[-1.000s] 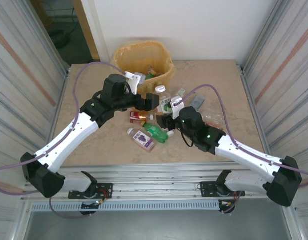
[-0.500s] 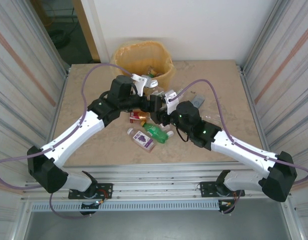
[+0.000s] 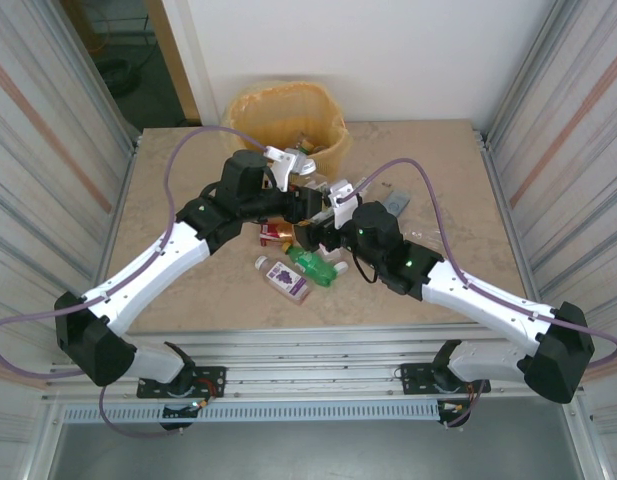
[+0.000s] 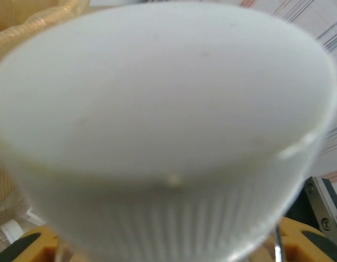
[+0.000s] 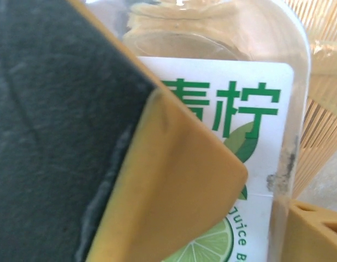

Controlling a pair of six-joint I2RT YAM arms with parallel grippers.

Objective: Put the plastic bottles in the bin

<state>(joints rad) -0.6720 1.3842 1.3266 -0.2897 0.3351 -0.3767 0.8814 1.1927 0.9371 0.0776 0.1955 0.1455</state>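
Above the surface (image 3: 438,160), just short of the bin (image 3: 250,115), a handover is taking place. The left tool (image 3: 304,203), spread wide a second ago, is now clenching the lime-label bottle (image 5: 255,109) below its white cap. Both arms are reaching inward with elbows out, and the right tool (image 3: 323,222) is straddling the label; it is releasing.

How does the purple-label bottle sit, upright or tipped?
Tipped: the purple-label bottle lies flat on the table, label facing up, beside the green bottle, which also lies flat.
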